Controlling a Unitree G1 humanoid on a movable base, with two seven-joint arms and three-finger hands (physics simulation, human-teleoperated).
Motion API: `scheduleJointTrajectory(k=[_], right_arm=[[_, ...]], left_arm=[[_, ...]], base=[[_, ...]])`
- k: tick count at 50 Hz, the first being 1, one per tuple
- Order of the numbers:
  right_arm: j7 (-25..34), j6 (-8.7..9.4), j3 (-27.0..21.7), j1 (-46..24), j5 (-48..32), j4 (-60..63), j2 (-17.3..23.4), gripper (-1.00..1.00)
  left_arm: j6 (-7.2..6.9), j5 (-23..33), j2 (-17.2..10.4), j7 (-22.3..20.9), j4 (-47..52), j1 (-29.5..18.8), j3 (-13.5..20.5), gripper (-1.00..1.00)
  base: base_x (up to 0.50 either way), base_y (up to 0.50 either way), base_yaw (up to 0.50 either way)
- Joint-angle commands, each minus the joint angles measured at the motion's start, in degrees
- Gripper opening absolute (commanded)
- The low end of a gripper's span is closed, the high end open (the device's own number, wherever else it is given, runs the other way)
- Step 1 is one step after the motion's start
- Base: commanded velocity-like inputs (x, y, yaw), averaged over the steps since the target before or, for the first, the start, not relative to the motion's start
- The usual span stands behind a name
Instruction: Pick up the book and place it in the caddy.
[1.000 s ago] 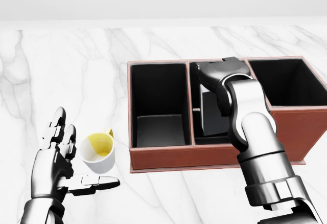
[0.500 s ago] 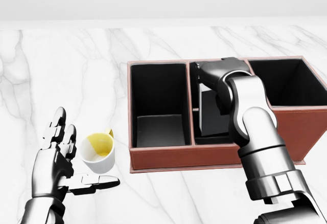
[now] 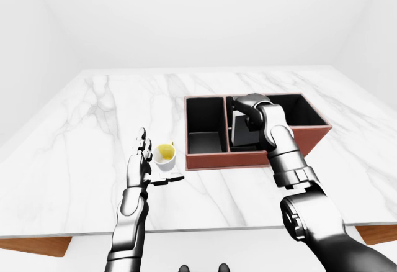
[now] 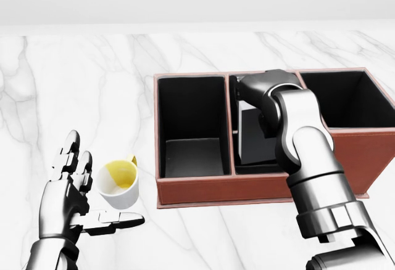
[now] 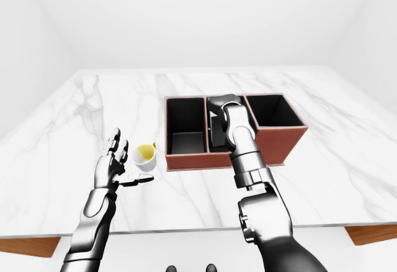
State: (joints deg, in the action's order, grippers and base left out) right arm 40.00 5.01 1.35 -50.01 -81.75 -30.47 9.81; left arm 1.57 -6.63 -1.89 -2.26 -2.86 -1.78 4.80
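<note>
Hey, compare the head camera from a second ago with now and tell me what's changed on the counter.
Very little. The right hand stays down in the middle compartment of the caddy at the dark book; its forearm has shifted only slightly. Whether the fingers grip the book is hidden. The left hand remains open beside the cup, and caddy, cup and camera have not moved.

Bright, even, diffuse light; shadows faint; caddy [image 4: 259,193] interiors black; render sharp, no blur.
</note>
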Motion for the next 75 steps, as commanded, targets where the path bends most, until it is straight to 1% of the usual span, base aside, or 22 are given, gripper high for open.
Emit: scheduleJointTrajectory(k=[1, 6, 7, 11, 12, 13, 14, 17, 19, 21, 24, 29, 33, 35, 39, 41, 44, 45, 49, 53, 60, 75], right_arm=[[0.0, -0.01, 0.03, -1.12, -1.38, -0.22, 0.52, -1.0], [0.0, -0.01, 0.02, -1.25, -1.51, 0.12, 0.68, -1.0], [0.0, -0.01, -0.16, -1.62, -1.42, -0.1, 0.83, -1.0], [0.0, -0.01, -0.32, -2.01, -1.08, -0.8, 0.91, -1.0], [0.0, -0.01, -0.03, -2.24, -1.4, -1.09, 1.29, -0.63], [0.0, -0.01, -0.01, -2.32, -1.59, -0.99, 1.36, -0.05], [0.0, -0.01, 0.05, -2.3, -1.88, -0.51, 1.44, 1.0], [0.0, -0.01, 0.06, -2.17, -2.51, 0.37, 1.47, 1.0], [0.0, -0.01, -0.01, -2.15, -2.62, 0.44, 1.44, 1.0], [0.0, -0.01, -0.06, -2.15, -3.16, 1.13, 1.6, 1.0], [0.0, -0.01, -0.39, -2.03, -3.99, 2.39, 1.81, 1.0], [0.0, -0.01, -0.53, -1.51, -5.12, 4.17, 1.94, 1.0], [0.0, -0.01, -0.73, -1.67, -5.5, 4.52, 1.9, 1.0], [0.0, -0.01, -0.81, -1.68, -5.81, 5.06, 1.8, 1.0], [0.0, -0.01, -1.01, -1.8, -6.01, 5.42, 1.81, 1.0], [0.0, -0.01, -0.89, -1.55, -6.4, 6.12, 1.66, 1.0], [0.0, -0.01, -0.95, -1.16, -6.97, 7.86, 1.29, 1.0], [0.0, -0.01, -0.98, -1.15, -7.28, 8.93, 1.17, 1.0], [0.0, -0.01, -1.05, -0.39, -8.52, 13.06, 0.12, 1.0], [0.0, -0.01, -0.88, -0.04, -9.46, 17.93, -0.8, 1.0], [0.0, -0.01, -1.24, -0.58, -13.05, 23.85, -1.63, 1.0], [0.0, -0.01, -2.5, -0.99, -18.25, 34.09, -2.82, 1.0]], left_arm=[[0.28, -0.11, -0.04, -0.04, -0.44, -0.16, 0.05, 1.0], [0.47, -0.13, -0.05, -0.06, -0.73, -0.27, 0.06, 1.0], [-0.03, -0.12, -0.02, 0.01, 0.06, 0.03, -0.04, 1.0], [-0.21, -0.12, -0.01, 0.04, 0.33, 0.1, -0.04, 1.0], [-0.4, -0.11, 0.0, 0.07, 0.6, 0.18, -0.06, 1.0], [-0.46, -0.12, 0.01, 0.09, 0.68, 0.19, -0.05, 1.0], [-0.25, -0.15, -0.01, 0.07, 0.27, -0.01, 0.04, 1.0], [0.82, -0.22, -0.1, -0.04, -1.55, -0.76, 0.24, 1.0], [0.87, -0.24, -0.11, -0.03, -1.63, -0.79, 0.24, 1.0], [0.16, -0.2, -0.07, 0.12, -0.44, -0.32, 0.04, 1.0], [-1.48, -0.19, 0.09, 0.38, 2.31, 0.76, -0.18, 1.0], [-2.19, 0.01, 0.23, 0.52, 3.27, 0.99, -0.34, 1.0], [-2.23, -0.02, 0.21, 0.48, 3.11, 0.78, -0.23, 1.0], [-2.81, -0.14, 0.17, 0.56, 3.66, 0.77, -0.13, 1.0], [-3.2, -0.07, 0.24, 0.65, 4.26, 0.95, -0.2, 1.0], [-4.77, 0.01, 0.39, 0.91, 6.84, 1.94, -0.51, 1.0], [-5.35, 0.07, 0.52, 0.96, 7.71, 2.21, -0.53, 1.0], [-6.57, 0.15, 0.65, 1.24, 10.27, 3.08, -0.86, 1.0], [-6.57, 0.35, 0.91, 1.53, 13.87, 4.12, -1.2, 1.0], [-6.57, 0.4, 0.76, 0.98, 9.94, 2.66, -0.65, 1.0], [-6.47, 0.33, 0.67, 0.86, 8.8, 2.22, -0.51, 1.0], [-6.57, 0.58, 0.87, 0.85, 11.59, 3.66, -0.91, 1.0]], base=[[0.0, 0.0, 0.0], [0.0, 0.0, 0.0], [0.0, 0.0, 0.0], [0.0, 0.0, 0.0], [0.0, 0.0, 0.0], [0.0, 0.0, 0.0], [0.0, 0.0, 0.0], [0.0, 0.0, 0.0], [0.0, 0.0, 0.0], [0.0, 0.0, 0.0], [0.0, 0.0, 0.0], [0.0, 0.0, 0.0], [0.0, 0.0, 0.0], [0.0, 0.0, 0.0], [0.0, 0.0, 0.0], [0.0, 0.0, 0.0], [0.0, 0.0, 0.0], [0.0, 0.0, 0.0], [0.0, 0.0, 0.0], [0.0, 0.0, 0.0], [0.0, 0.0, 0.0], [0.0, 0.0, 0.0]])
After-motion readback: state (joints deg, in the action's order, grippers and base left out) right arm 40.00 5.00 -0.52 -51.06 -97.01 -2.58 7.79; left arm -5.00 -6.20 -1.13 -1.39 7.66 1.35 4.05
